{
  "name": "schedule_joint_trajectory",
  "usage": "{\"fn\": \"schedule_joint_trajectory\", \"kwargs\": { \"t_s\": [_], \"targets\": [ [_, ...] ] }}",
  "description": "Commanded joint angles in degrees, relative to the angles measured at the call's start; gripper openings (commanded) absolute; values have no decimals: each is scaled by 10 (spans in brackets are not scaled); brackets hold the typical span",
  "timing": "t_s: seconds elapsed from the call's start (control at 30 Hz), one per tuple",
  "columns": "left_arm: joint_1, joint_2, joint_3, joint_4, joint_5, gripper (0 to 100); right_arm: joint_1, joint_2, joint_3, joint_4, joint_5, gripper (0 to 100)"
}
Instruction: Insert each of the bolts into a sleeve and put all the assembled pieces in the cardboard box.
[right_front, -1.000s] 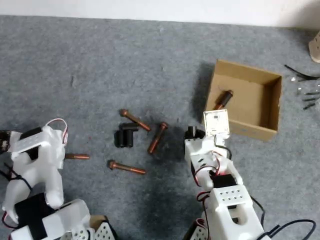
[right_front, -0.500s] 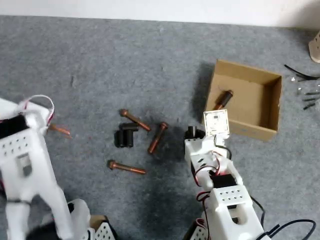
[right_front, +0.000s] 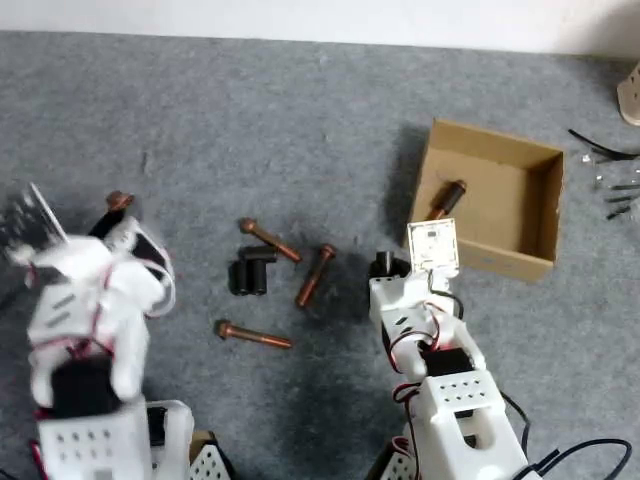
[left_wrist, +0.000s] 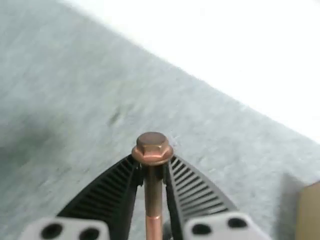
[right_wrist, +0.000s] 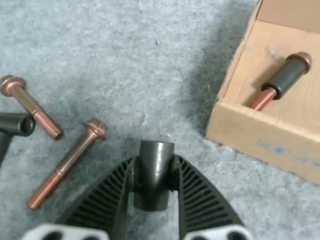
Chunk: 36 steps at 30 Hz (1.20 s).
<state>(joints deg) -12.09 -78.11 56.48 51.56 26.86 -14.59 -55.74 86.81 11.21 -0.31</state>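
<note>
Left wrist view shows your left end effector (left_wrist: 153, 167) clamped on a copper bolt (left_wrist: 152, 149). The ribbed fingers pinch the shank just under the flanged hex head, and the head pokes out past the fingertips. The right end effector (right_wrist: 155, 161) is closed around a black sleeve (right_wrist: 152, 186), whose open mouth stands clear of the fingertips, near the cardboard box (right_wrist: 260, 135).

Both parts look rigid and smooth, small but dense for their size. Neither will give under pressure, so a firm squeeze is safe. The round surfaces can roll or pivot between the ribs, so hold each across its middle and keep the axis in line with the fingers. The bolt's free end is its head, and the threaded tip runs back between the fingers, which I judge awkward for insertion.

On the bench lie three loose bolts (right_front: 269, 240) (right_front: 314, 275) (right_front: 254, 335) beside a cluster of spare sleeves (right_front: 250, 272). One assembled piece (right_front: 448, 199) already rests in the box. Take a loose bolt by its shank near the head, leaving the threads free.
</note>
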Motion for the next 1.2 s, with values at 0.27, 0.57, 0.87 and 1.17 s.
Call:
{"fn": "schedule_joint_trajectory", "kwargs": {
  "t_s": [0.27,0.57,0.87,1.17],
  "targets": [
    [162,-240,315,-241,-4,4,-89,-17,31,-21,166,3],
    [298,-239,382,-344,123,4,-94,-46,55,-73,150,3],
    [269,-239,407,-351,227,4,-97,-375,172,29,133,3],
    [269,-239,401,-351,209,4,-144,-473,150,188,104,3]
  ]
}}
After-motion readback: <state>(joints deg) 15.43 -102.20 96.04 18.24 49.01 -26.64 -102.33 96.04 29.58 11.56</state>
